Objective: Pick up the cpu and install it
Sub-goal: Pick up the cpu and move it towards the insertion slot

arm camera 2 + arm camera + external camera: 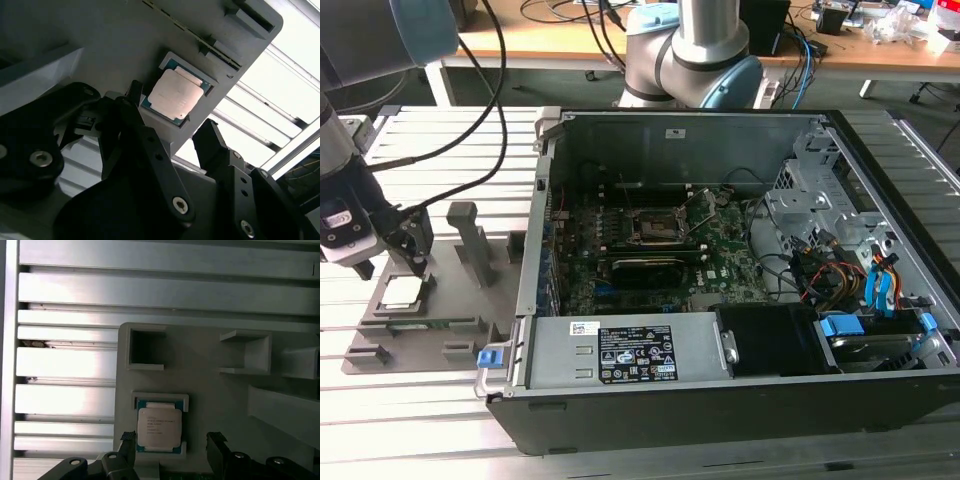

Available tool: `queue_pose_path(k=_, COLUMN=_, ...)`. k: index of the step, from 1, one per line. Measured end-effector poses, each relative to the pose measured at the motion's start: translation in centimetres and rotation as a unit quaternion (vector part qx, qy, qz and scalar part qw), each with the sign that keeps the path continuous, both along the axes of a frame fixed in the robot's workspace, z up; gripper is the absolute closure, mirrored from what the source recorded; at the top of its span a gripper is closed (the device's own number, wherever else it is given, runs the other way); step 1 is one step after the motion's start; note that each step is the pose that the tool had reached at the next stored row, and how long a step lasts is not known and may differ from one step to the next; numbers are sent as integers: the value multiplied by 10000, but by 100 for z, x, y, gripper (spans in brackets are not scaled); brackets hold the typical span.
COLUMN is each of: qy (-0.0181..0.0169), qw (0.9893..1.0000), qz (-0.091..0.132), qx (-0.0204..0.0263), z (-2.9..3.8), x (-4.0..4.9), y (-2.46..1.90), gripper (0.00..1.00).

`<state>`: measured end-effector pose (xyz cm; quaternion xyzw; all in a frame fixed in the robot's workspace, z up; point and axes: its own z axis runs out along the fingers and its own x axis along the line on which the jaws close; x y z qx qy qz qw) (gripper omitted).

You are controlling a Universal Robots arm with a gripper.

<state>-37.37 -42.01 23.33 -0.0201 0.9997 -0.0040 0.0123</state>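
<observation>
Gripper wide, empty, above cpu in gray holder. Seems off-centre, so one finger may catch the holder and tilt cpu.

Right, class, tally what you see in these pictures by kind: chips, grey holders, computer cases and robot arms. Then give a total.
Chip: 1
Grey holder: 1
Computer case: 1
Robot arms: 2
Total: 5
</observation>
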Motion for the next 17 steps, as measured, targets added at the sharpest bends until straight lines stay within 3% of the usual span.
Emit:
queue_pose_path(k=8, qy=0, qw=10000, qz=0, qx=-4, z=-75, x=0, y=0, gripper=32)
queue_pose_path(k=17, qy=0, qw=10000, qz=-22, qx=-18, z=-279, x=-46, y=-2, gripper=32)
